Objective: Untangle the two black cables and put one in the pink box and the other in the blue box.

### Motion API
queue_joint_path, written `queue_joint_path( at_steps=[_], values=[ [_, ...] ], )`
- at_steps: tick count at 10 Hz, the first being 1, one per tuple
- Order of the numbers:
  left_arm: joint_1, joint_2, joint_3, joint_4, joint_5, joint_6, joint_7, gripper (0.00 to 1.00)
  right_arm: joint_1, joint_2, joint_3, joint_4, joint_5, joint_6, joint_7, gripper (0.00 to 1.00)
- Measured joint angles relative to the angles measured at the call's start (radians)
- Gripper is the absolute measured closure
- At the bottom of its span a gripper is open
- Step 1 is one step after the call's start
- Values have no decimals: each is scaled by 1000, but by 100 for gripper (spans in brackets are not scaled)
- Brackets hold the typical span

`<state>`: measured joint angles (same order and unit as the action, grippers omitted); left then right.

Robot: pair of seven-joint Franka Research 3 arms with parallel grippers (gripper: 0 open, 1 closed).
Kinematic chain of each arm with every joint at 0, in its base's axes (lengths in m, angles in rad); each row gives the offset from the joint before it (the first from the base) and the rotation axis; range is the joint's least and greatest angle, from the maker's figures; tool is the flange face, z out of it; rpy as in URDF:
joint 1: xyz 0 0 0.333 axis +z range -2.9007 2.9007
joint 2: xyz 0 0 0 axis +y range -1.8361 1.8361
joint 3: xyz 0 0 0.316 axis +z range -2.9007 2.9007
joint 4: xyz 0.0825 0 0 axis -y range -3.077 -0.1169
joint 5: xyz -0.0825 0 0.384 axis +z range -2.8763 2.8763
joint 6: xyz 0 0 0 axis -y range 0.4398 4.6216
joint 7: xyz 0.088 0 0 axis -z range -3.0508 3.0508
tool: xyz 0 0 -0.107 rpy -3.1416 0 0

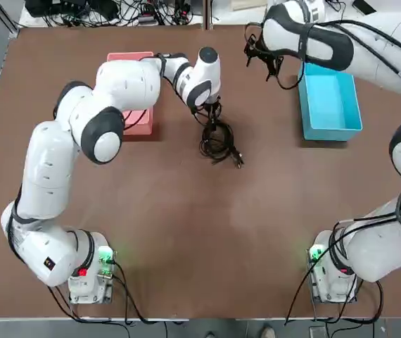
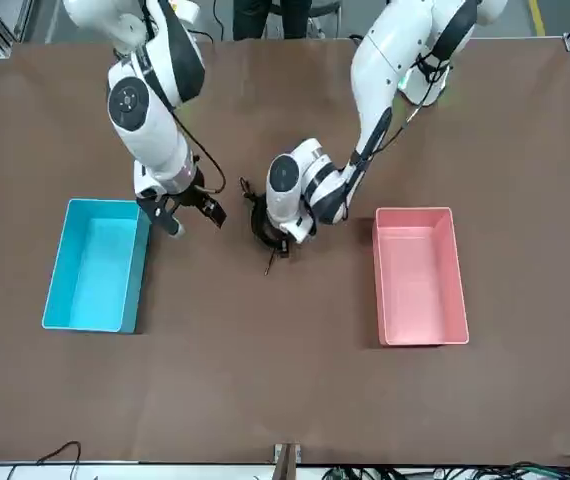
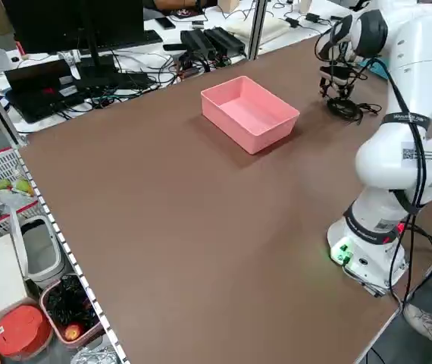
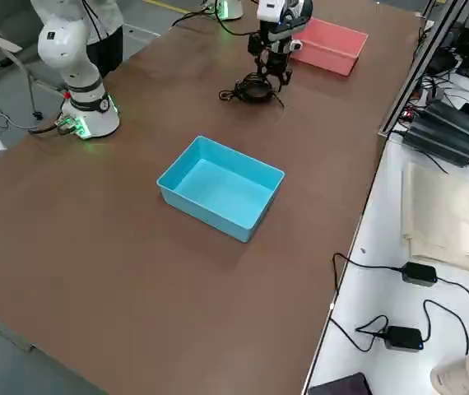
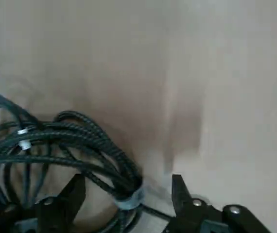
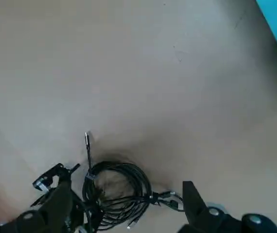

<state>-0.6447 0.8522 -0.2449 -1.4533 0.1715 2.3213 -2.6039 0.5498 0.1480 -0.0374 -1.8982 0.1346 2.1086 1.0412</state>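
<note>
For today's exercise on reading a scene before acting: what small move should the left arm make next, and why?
Probably close the jaws of the left gripper on the strands between them. The two black cables lie tangled on the table, both the pink box and the blue box are empty, and the right gripper hangs open beside the blue box.

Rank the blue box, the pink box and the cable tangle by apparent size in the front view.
1. Pink box and blue box: alike, no clear winner.
2. Cable tangle: clearly smallest, partly hidden by the left claw.
</note>
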Motion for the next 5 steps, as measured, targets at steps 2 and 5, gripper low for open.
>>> queue_joint_path(
  at_steps=[2, 5],
  values=[
    [-14, 12, 7, 1, 0, 11, 0, 35, 5, 1, 0, -11, 0, 10, 2, 0],
    [-61, 27, 33, 3, 3, 17, -5, 37, 9, 7, 0, -11, 0, 17, 4, 0]
  ],
)
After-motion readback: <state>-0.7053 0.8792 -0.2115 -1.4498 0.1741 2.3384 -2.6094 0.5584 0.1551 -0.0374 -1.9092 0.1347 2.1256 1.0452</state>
